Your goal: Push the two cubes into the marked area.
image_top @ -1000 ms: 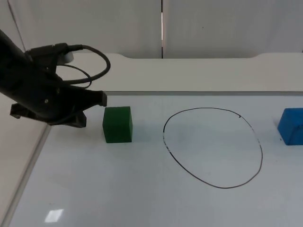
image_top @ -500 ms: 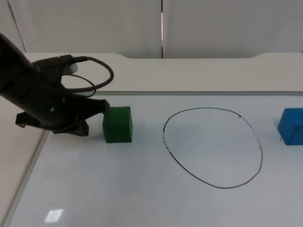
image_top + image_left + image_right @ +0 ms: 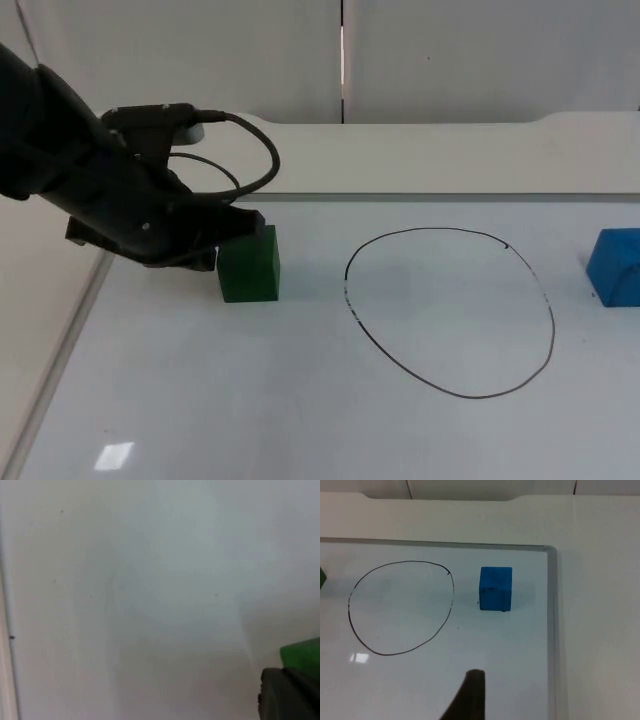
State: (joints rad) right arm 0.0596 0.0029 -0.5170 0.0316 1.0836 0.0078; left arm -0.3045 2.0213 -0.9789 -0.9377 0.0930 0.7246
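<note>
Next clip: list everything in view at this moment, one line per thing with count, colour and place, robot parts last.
green cube: 1, green, on the whiteboard left of the marked area, outside the line.
blue cube: 1, blue, on the whiteboard right of the marked area, outside the line, near the board's right frame.
marked area: 1, black hand-drawn oval outline, mid-board between the two cubes, nothing inside it.
whiteboard: 1, white with a grey frame, lying on the table.
table: 1, white, running back to the wall.
partition wall: 1, grey, behind the table.
left hand: 1, black, at the green cube's left side, against it.
right hand: 1, black, raised above the board near the blue cube, waiting.
</note>
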